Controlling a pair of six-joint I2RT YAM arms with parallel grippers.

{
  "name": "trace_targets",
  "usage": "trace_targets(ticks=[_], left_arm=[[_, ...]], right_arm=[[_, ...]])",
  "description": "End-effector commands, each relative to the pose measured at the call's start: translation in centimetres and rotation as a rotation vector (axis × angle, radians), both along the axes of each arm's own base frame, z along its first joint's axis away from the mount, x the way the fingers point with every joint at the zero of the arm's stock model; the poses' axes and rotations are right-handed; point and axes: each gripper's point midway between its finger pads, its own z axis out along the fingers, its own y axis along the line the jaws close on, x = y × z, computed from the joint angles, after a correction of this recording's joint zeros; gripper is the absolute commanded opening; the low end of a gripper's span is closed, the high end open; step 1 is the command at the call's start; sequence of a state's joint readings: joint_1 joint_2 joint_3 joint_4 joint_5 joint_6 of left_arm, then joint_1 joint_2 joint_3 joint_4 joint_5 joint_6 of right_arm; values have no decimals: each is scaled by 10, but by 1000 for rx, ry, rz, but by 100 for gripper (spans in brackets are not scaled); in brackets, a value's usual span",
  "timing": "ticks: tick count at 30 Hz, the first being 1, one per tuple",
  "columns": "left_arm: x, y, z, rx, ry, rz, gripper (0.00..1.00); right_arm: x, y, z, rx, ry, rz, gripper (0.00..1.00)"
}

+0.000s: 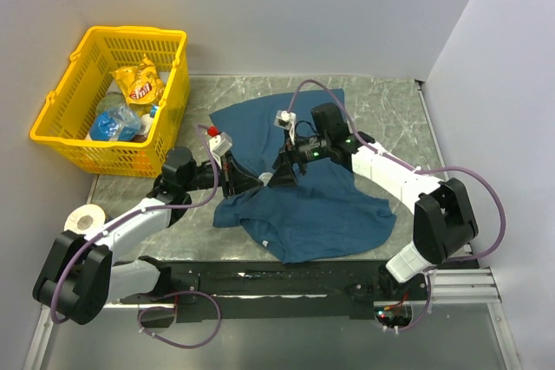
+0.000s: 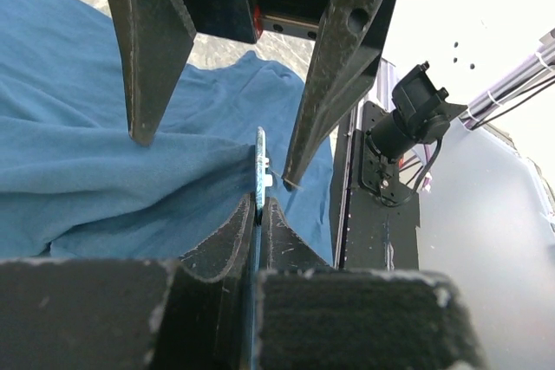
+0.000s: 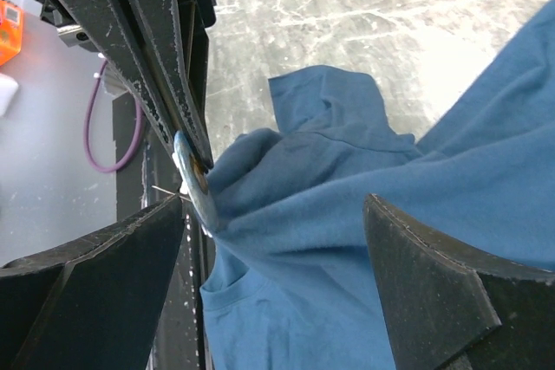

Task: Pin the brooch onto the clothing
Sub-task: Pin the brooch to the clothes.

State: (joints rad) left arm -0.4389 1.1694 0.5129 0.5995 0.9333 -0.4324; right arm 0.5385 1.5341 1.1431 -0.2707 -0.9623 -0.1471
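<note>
The clothing (image 1: 321,205), a teal-blue T-shirt, lies crumpled on the marble table. In the left wrist view my left gripper (image 2: 258,205) is shut on the brooch (image 2: 260,162), a thin pale disc seen edge-on, pressed against a raised fold of the shirt (image 2: 78,153). The right wrist view shows the brooch (image 3: 191,181) at the left fingers' tips, touching the fabric (image 3: 390,171), with a thin pin sticking out to the left. My right gripper (image 3: 276,205) is open, its fingers straddling that fold and the brooch without touching them. From above, the left gripper (image 1: 247,182) and the right gripper (image 1: 284,171) meet over the shirt's middle.
A yellow basket (image 1: 65,110) with snack bags stands at the back left. A white tape roll (image 1: 85,218) lies by the left arm. A black mounting strip (image 1: 286,283) runs along the near edge. White walls close the back and right.
</note>
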Motion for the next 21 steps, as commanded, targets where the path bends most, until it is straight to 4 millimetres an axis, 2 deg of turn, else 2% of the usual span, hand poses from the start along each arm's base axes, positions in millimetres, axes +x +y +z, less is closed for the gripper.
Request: trace_targets(ticks=[1,11,21], left_arm=[[-2,-6,29,-47,-87,-42,1],[-3,-6,28,-45,-78,-45,1],[-6,-6,31,-45,-90,-48,1]], right_arm=[[8,17,15,35,-64,26,90],[12,22,12,44,-64,17,86],[17,27,6,39,-42,30,76]])
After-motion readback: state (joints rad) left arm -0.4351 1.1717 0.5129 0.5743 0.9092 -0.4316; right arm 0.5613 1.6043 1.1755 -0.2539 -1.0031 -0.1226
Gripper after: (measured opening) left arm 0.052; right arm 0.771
